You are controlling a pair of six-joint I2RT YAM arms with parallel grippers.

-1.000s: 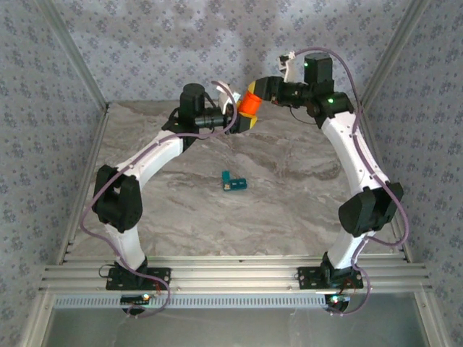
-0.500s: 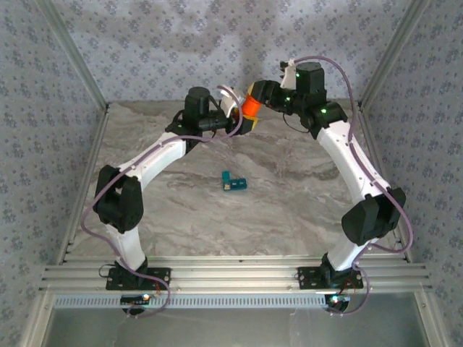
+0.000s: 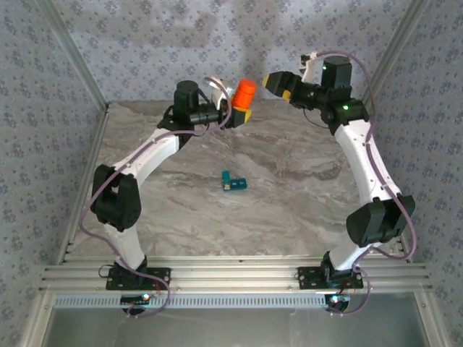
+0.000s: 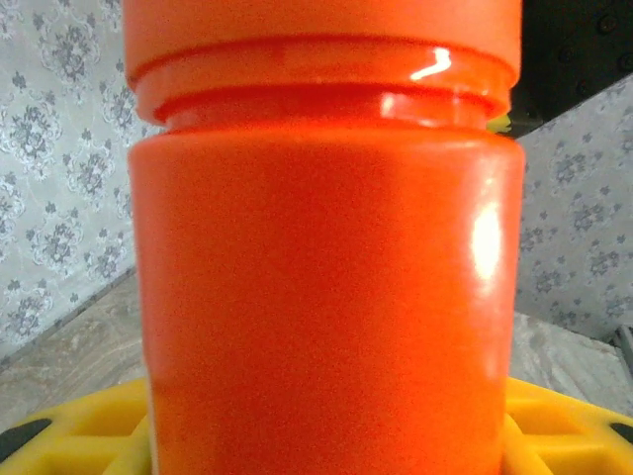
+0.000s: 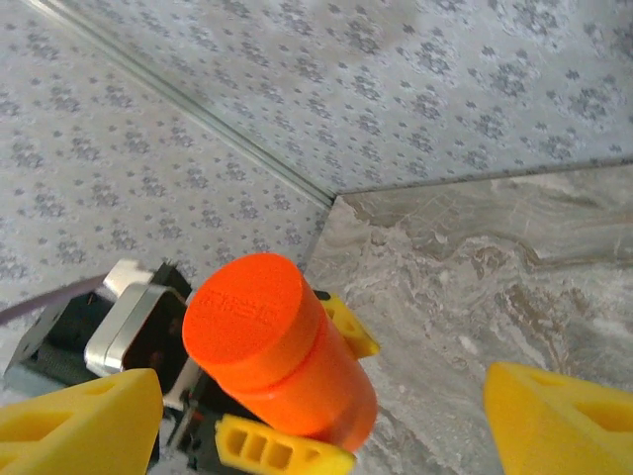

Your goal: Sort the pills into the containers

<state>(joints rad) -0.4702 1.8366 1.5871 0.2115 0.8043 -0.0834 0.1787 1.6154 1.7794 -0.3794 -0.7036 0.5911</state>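
teal pill box (image 3: 233, 182) lies on the marbled desk (image 3: 289, 210) near its middle, between the two arms and well apart from both sets of fingers; from the overhead view it reads as a short l-shaped strip, and whether its lids are up or down is too small to tell. the left fingers (image 3: 240, 113) are raised over the far part of the desk and closed on the lower body of an orange bottle (image 3: 244, 92), their yellow tips pressed to either side of it. in the left wrist view the bottle (image 4: 326, 277) stands upright and very close, its round cap (image 4: 321, 30) seated on the neck, with the yellow fingers (image 4: 79, 435) showing low at both sides. the right fingers (image 3: 278, 83) hang just beside the bottle at about the same height, not touching it, and spread wide. from the right wrist view those fingers (image 5: 79, 416) sit at the bottom corners, far apart, and the bottle (image 5: 297, 376) lies between them with its cap (image 5: 247, 302) turned toward the camera.
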